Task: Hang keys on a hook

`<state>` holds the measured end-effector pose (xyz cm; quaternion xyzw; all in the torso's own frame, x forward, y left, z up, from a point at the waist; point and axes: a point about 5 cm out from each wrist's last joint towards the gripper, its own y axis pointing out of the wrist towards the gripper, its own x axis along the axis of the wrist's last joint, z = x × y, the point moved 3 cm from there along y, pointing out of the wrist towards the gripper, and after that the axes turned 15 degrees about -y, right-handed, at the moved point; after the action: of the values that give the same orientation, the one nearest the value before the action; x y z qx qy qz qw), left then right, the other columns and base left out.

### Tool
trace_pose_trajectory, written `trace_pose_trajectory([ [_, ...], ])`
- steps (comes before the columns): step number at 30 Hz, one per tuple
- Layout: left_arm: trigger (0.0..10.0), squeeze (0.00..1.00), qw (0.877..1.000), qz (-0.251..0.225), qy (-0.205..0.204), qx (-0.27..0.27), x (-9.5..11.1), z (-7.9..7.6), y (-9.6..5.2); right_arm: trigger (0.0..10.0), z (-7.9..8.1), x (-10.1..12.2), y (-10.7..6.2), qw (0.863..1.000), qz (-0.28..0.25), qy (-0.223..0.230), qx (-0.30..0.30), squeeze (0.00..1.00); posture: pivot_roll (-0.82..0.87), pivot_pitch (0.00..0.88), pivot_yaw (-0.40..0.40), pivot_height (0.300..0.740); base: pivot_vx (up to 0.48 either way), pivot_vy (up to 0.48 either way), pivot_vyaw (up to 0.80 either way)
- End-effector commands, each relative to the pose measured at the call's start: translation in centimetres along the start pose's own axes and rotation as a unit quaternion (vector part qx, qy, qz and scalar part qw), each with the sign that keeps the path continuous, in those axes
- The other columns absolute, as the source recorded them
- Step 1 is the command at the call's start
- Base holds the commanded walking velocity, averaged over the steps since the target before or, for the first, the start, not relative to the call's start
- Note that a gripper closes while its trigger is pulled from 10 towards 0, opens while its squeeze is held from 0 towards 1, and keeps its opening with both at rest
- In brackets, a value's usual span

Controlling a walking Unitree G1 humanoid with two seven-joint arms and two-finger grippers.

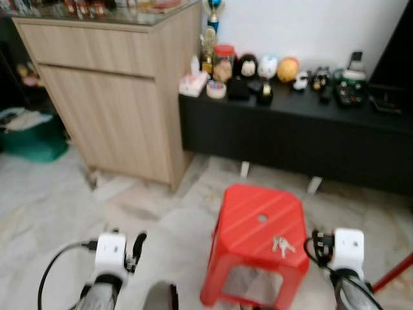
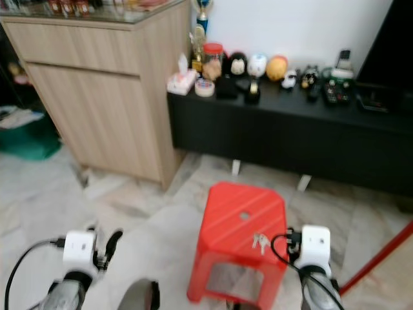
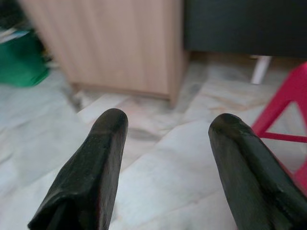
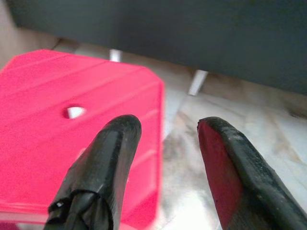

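Right gripper [image 4: 165, 132] hangs with fingers parted just beside the red stool [image 1: 248, 213], at its near right corner, nothing between them. Left gripper [image 3: 163, 129], likewise spread and empty, hovers over marble floor [image 1: 58, 206] well left of the stool. Keys [image 1: 281, 244] lie flat on the stool's top, near that right corner, on the near side of the centre hole. Small, light, hard metal, they look prone to slide on smooth plastic; pinching the ring or the bunched blades seems safest.

Before me: red plastic stool [image 1: 258, 223] on marble floor [image 1: 58, 200]; wooden cabinet [image 1: 116, 97] at my left; black low worktop [image 1: 297, 135] bearing figurines [image 1: 268, 66], jar [image 1: 224, 62]; green bin [image 1: 35, 142].
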<state>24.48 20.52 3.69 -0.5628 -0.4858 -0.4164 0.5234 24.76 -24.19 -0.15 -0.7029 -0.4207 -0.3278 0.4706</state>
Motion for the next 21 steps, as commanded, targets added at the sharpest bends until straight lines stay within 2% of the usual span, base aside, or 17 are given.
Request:
trace_pose_trajectory([
  [1,10.0,0.0,1.0,0.004,-0.003,0.01,-0.1,0.8,-0.1,10.0,0.3,0.3,0.0,1.0,-0.009,0.015,0.004,0.0,0.01,0.0,-0.035,0.635,0.0,0.0,0.0],
  [12,10.0,0.0,1.0,-0.012,-0.006,0.003,0.6,0.8,0.2,10.0,1.2,-0.4,0.2,1.0,0.001,0.02,0.02,0.0,0.01,0.0,-0.029,0.635,0.0,0.0,0.0],
  [21,10.0,0.0,1.0,-0.029,-0.009,-0.002,1.3,0.8,0.1,10.0,1.4,-1.8,0.6,0.999,0.016,0.023,0.027,0.0,0.01,0.0,-0.026,0.635,0.027,0.0,0.0],
])
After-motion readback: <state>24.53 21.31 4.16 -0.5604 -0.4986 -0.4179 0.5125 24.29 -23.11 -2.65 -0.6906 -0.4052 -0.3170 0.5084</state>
